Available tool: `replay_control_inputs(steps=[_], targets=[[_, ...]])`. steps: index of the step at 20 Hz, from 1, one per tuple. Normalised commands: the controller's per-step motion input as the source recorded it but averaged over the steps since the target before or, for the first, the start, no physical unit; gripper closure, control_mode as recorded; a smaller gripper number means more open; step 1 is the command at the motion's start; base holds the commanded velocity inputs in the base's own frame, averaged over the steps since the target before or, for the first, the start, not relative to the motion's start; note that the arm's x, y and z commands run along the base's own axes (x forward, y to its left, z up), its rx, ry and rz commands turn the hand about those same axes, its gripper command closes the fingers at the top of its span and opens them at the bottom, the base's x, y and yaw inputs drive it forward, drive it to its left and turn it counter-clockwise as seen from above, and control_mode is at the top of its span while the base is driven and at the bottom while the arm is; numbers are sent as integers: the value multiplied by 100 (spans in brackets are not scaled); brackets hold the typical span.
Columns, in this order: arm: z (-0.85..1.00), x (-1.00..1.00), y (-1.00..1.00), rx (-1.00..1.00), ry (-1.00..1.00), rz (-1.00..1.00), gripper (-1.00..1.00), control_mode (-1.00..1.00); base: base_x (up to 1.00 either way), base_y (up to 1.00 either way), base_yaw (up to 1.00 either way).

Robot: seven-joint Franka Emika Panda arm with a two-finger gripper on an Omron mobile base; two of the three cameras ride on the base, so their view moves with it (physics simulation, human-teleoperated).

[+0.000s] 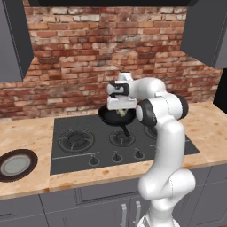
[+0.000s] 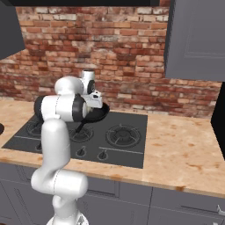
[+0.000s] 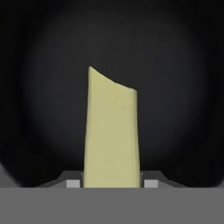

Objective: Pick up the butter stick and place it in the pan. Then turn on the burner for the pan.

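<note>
The small pale yellow rectangular butter stick (image 3: 111, 135) sits clamped in my pincer (image 3: 112, 183), rising straight up between the 2 finger tips in the hand view, its far end cut at a slant. Behind it lies the dark inside of the round, shallow black frying pan (image 1: 116, 117), so I hold the stick right over the pan; I cannot tell whether it touches the bottom. In the left base view a pale yellow bit (image 1: 120, 113) shows just under my hand, inside the pan's rim. My white arm rises from the front of the bench (image 2: 184, 149), bends at the elbow and reaches back over the dark cooktop (image 1: 84, 153), with the wrist turned down so my pincer (image 1: 121, 110) points into the pan. The pan stands on a rear burner, its short straight handle pointing toward the front knobs. A dark round plate with a grey centre (image 1: 15, 164) lies well apart on the bench to the left.
</note>
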Motion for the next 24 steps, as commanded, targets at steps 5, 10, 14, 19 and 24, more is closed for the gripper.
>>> replay_control_inputs(steps=[5,10,14,19,24], targets=[[-22,18,0,0,0,0,100,-100,0,0,0],[-20,17,-1,0,0,0,100,-100,0,0,0],[-20,15,-1,0,0,0,100,-100,0,0,0],[-3,2,0,0,0,0,-100,-100,0,0,0],[0,1,0,0,0,0,-100,-100,0,0,0]])
